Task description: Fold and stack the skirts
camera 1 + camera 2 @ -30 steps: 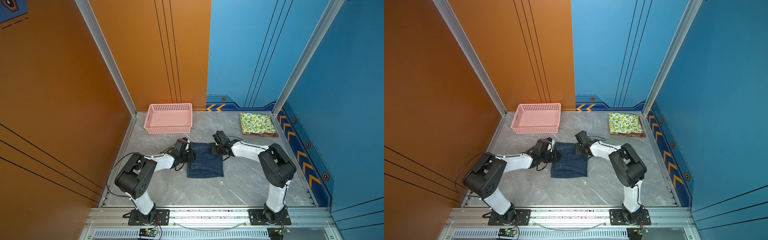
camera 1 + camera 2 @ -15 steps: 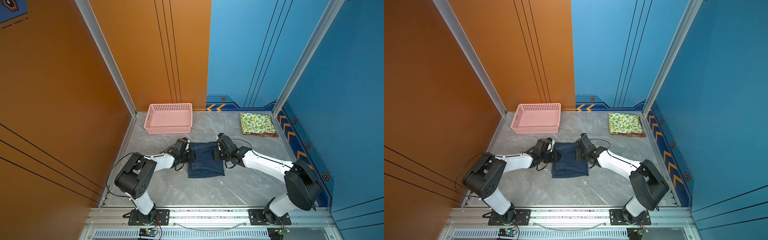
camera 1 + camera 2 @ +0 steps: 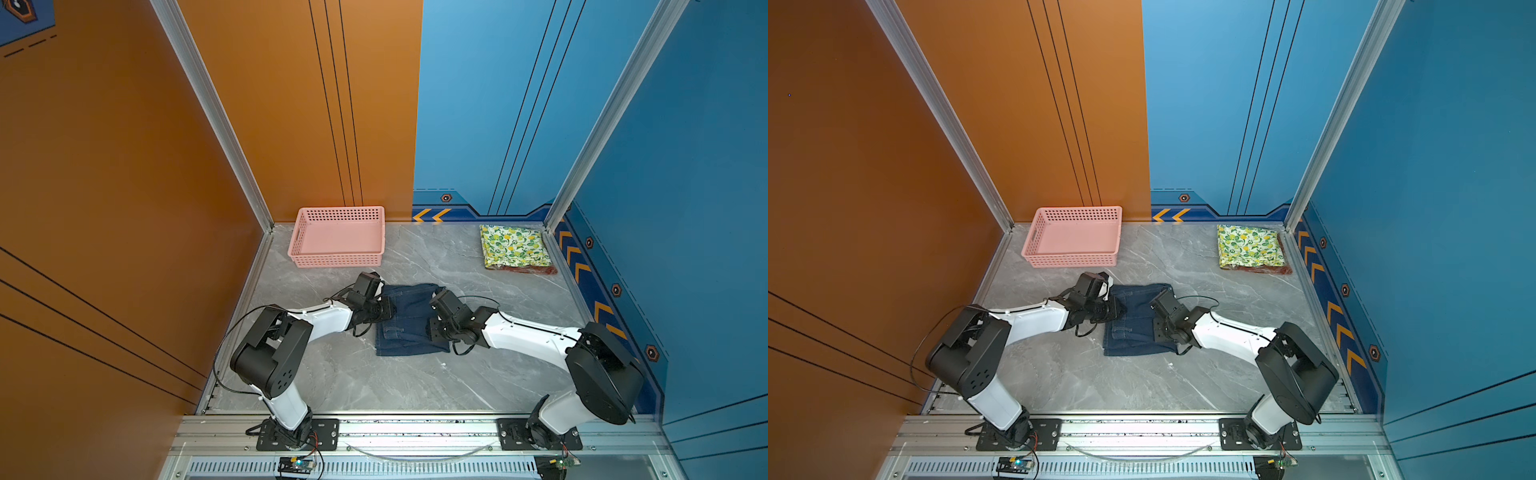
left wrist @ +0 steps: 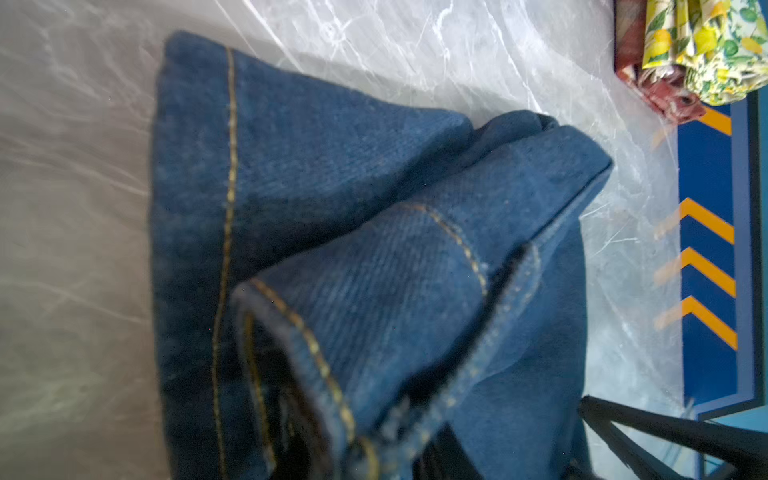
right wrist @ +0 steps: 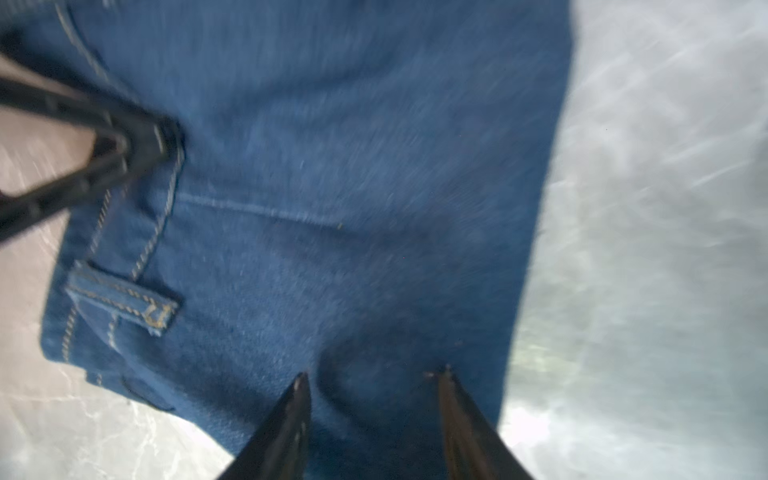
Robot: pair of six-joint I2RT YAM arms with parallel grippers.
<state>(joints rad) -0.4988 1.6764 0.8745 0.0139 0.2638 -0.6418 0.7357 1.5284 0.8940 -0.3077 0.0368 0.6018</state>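
Right end effector [image 5: 374, 374] spread over folded denim skirt [image 3: 409, 318]; left end effector [image 3: 382, 311] at its left edge, grip unclear. Long axis front-to-back, belt-loop end nearest robot.

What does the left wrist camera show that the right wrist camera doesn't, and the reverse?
Only left wrist: the lemon-print skirt stacked on the plaid skirt, near the chevron wall strip. Only right wrist: the right gripper with both fingers spread apart over the cloth. Both: the denim skirt lying on the grey marble table.
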